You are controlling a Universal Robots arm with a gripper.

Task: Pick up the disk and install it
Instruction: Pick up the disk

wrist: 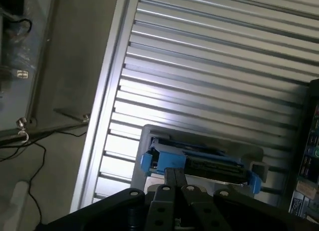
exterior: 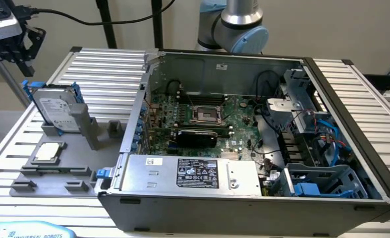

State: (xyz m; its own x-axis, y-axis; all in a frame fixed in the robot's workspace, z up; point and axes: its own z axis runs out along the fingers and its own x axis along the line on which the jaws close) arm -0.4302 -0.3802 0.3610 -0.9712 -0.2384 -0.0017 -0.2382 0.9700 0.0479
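The disk (exterior: 54,110) stands up on its edge in a grey stand (exterior: 83,125) on the worktop (exterior: 105,64). It is outside the open computer case (exterior: 248,210), near the case's wall on the exterior view's left. The pincer (wrist: 174,178) hangs in the air above the disk, also outside the case. Its two fingers are pressed together and they hold nothing. The disk is not picked up yet, and it is not in the case. I think the disk is hard and stiff, and a bit heavy for how small it is. Its flat metal sides look smooth, so it could slip. It can likely break inside if it is dropped or bumped. The blue plastic frame around it may bend a little. A good place to hold it looks like the top edge that sticks up out of the stand, with one finger on each flat side.
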